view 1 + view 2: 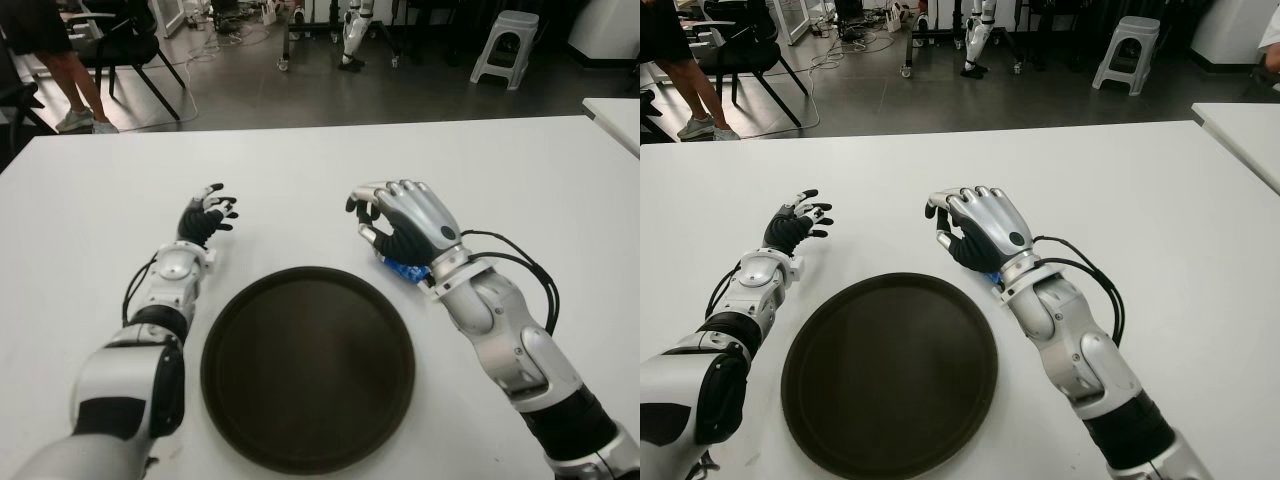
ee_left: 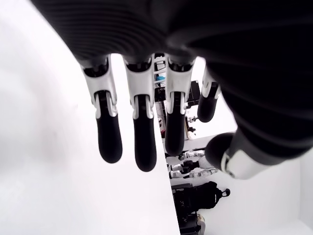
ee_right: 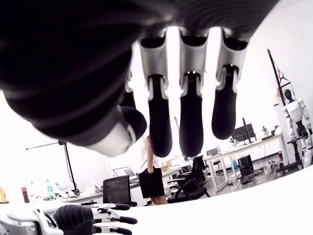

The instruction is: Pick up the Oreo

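Observation:
A small blue Oreo packet (image 1: pixel 405 270) lies on the white table (image 1: pixel 500 160), just past the tray's far right rim. Most of it is hidden under the wrist of my right hand (image 1: pixel 374 218); only a blue edge shows (image 1: pixel 992 277). That hand hovers over the packet, its fingers (image 3: pixel 190 122) loosely curled and pointing to the left, holding nothing. My left hand (image 1: pixel 208 215) shows to the left of the tray with its fingers (image 2: pixel 139 132) spread and empty.
A round dark tray (image 1: pixel 230 310) with nothing in it sits on the table between my arms, close to me. Beyond the table's far edge are chairs, a person's legs (image 1: pixel 70 85) and a grey stool (image 1: pixel 505 45). Another white table (image 1: pixel 615 115) stands at the right.

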{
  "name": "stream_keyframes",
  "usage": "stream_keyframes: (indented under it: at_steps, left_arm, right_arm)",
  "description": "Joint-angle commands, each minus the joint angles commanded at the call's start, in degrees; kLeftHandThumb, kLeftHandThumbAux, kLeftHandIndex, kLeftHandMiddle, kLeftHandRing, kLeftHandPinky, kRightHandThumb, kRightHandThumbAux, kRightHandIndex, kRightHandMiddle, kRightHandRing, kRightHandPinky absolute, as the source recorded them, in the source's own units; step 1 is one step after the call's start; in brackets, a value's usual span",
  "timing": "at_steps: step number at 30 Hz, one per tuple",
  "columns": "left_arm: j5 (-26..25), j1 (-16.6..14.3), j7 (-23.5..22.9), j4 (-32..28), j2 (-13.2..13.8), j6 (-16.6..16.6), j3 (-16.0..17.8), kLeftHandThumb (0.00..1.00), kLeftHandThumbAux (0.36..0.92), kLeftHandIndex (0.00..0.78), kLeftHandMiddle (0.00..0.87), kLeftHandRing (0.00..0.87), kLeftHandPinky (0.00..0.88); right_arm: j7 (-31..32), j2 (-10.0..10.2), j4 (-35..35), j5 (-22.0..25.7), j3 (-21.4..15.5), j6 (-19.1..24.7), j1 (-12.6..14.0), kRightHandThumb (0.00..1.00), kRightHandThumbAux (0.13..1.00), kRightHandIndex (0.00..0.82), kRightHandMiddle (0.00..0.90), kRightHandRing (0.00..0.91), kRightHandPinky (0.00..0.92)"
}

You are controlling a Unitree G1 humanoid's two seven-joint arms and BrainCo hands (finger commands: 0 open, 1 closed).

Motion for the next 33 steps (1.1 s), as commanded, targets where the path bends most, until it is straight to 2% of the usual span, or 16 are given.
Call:
stream_keyframes:
  at_steps: [15,21,24,25,26,27,28,29,31,33]
  left_arm:
    - [0.2,-0.03,-0.31,-0.03,0.06,0.18,-0.14,0.462,0.591,0.147,0.291,0.349,0.399]
    - [0.42,0.0,-0.21,-0.07,0.07,0.02,-0.42,0.444,0.593,0.144,0.29,0.347,0.4]
    - [0.41,0.05,-0.14,-0.09,0.05,-0.1,-0.47,0.444,0.596,0.149,0.293,0.348,0.399]
    - [0.38,0.07,-0.15,-0.09,0.04,-0.12,-0.47,0.447,0.596,0.151,0.293,0.348,0.399]
    - [0.33,0.08,-0.21,-0.1,0.03,-0.13,-0.45,0.448,0.596,0.152,0.294,0.348,0.399]
    - [0.29,0.08,-0.25,-0.1,0.02,-0.14,-0.43,0.451,0.596,0.153,0.293,0.347,0.398]
    - [0.27,0.08,-0.28,-0.1,0.02,-0.14,-0.43,0.453,0.596,0.154,0.293,0.347,0.397]
    - [0.18,0.09,-0.42,-0.1,0.01,-0.15,-0.36,0.454,0.596,0.154,0.293,0.347,0.397]
    - [0.02,0.09,-0.64,-0.11,-0.02,-0.16,-0.23,0.462,0.597,0.156,0.291,0.346,0.397]
    - [-0.08,0.09,-0.75,-0.11,-0.04,-0.17,-0.15,0.466,0.598,0.157,0.29,0.346,0.398]
  right_arm:
    - [-0.57,0.54,1.47,0.82,-1.19,-0.11,-0.77,0.692,0.736,0.418,0.508,0.518,0.526]
    - [-0.7,0.82,2.23,0.89,-1.85,-0.1,-1.16,0.692,0.737,0.418,0.505,0.515,0.508]
    - [-0.09,0.52,3.5,1.2,-2.21,-0.2,-1.78,0.688,0.74,0.41,0.485,0.491,0.482]
    - [0.16,0.39,4.08,1.35,-2.32,-0.27,-2.07,0.682,0.742,0.404,0.418,0.429,0.429]
    - [0.58,0.29,4.38,1.37,-2.34,-0.16,-2.23,0.68,0.742,0.402,0.394,0.407,0.411]
    - [0.86,0.25,4.55,1.36,-2.35,-0.1,-2.33,0.484,0.765,0.282,0.313,0.328,0.341]
    - [1.01,0.26,4.57,1.31,-2.37,-0.07,-2.34,0.342,0.784,0.204,0.261,0.277,0.295]
    - [1.43,0.27,4.47,1.24,-2.37,0.19,-2.3,0.292,0.791,0.176,0.242,0.258,0.279]
    - [2.08,0.32,4.23,1.15,-2.45,0.66,-2.23,0.143,0.701,0.072,0.1,0.107,0.122]
    - [2.41,0.38,4.11,0.99,-2.53,1.06,-2.17,0.092,0.66,0.036,0.051,0.055,0.062]
